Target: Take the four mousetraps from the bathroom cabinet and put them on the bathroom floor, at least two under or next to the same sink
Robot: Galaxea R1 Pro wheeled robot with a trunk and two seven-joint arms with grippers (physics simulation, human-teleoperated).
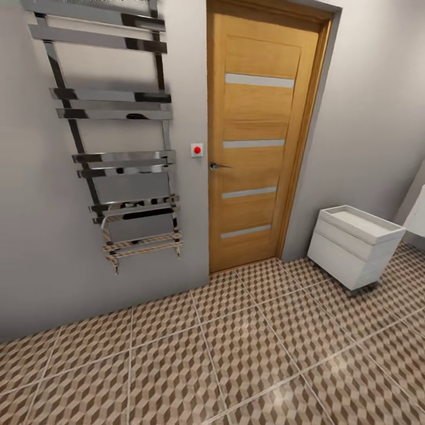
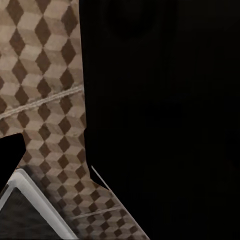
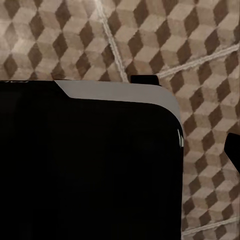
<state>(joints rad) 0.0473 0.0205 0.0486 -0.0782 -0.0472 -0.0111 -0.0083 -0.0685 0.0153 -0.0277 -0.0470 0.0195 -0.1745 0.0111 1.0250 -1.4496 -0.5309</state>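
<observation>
Three things stand out in the head view: a tall orange-brown wooden door with four pale glass strips at the upper centre of the frame, a chrome ladder-shaped towel rail on the grey wall at the upper left, and a small white boxy drawer unit at the right edge, standing on the floor near the door's corner. A small white switch plate with a red button sits on the wall just left of the door, beside its chrome lever handle. The bathroom floor of large tiles printed with brown, beige and grey cubes fills the lower half of the frame.

Both wrist views look down on that same tiled floor past large black shapes close to the lens. Whether either gripper is open or closed cannot be told.
</observation>
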